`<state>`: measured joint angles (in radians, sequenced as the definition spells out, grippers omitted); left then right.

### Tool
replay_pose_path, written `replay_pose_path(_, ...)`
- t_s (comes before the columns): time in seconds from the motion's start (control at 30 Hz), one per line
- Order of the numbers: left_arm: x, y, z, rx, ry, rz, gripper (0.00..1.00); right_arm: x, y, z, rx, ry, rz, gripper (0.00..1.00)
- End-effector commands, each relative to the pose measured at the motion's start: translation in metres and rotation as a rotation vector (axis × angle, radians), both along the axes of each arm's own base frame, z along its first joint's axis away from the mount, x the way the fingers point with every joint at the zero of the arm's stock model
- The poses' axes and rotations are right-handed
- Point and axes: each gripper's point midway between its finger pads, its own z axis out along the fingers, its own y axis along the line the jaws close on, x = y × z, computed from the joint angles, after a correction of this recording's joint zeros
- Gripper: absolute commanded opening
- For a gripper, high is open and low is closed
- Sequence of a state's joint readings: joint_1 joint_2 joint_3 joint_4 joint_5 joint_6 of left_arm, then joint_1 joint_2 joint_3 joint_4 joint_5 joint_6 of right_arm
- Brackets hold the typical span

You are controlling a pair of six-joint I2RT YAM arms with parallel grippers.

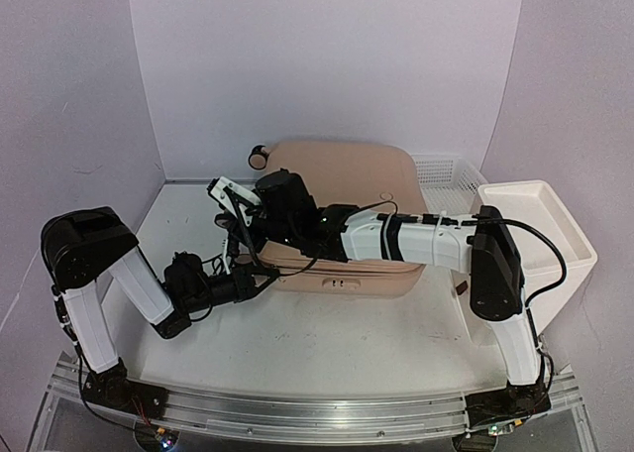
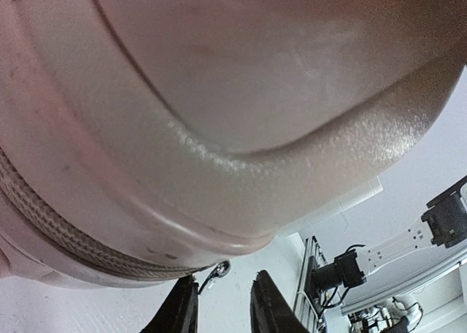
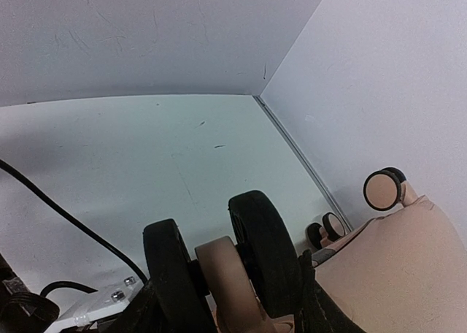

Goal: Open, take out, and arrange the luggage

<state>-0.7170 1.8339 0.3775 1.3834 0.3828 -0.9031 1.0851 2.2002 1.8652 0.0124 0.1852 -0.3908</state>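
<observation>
Luggage [image 1: 347,174]: zipped, flat, rear centre of surface [image 1: 327,343].
Left end effector [image 2: 222,307]: fingers parted, zipper pull [image 2: 214,276] just beyond tips, ungripped.
Right end effector [image 3: 222,311]: straddles corner wheel [image 3: 219,267]; clamping indeterminable.
Hazard: pull slipping aside on closure; unbraced case skidding.

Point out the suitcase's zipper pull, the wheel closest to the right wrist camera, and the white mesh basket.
zipper pull [image 2: 214,274]: left wrist view, on the metal tab.
closest wheel [image 3: 259,242]: right wrist view, on its black tyre.
white mesh basket [image 1: 441,169]: top external view, on its mesh wall.
</observation>
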Motion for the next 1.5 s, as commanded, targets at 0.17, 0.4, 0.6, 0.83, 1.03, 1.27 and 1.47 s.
replay_pose_path(0.17,0.037,0.017,0.002,-0.068,0.047,0.276,0.24,0.019,-0.022,0.126,0.362,-0.044,-0.142,0.00)
replay_pose_path(0.4,0.041,0.018,0.016,-0.067,-0.017,0.316,0.19,0.018,-0.022,0.128,0.360,-0.049,-0.140,0.00)
replay_pose_path(0.6,0.029,0.034,0.016,0.035,-0.126,0.386,0.36,0.018,-0.023,0.128,0.360,-0.050,-0.141,0.00)
replay_pose_path(0.83,0.025,0.047,0.001,0.144,-0.182,0.438,0.54,0.019,-0.019,0.130,0.388,-0.029,-0.144,0.00)
replay_pose_path(1.03,0.016,0.009,0.006,0.121,-0.230,0.249,0.56,0.021,-0.015,0.133,0.406,-0.024,-0.144,0.00)
replay_pose_path(1.27,0.003,-0.017,0.008,0.091,-0.249,0.096,0.83,0.020,-0.015,0.137,0.411,-0.024,-0.136,0.00)
replay_pose_path(1.47,0.007,-0.028,0.015,0.050,-0.236,0.073,0.82,0.018,-0.014,0.135,0.401,-0.021,-0.134,0.00)
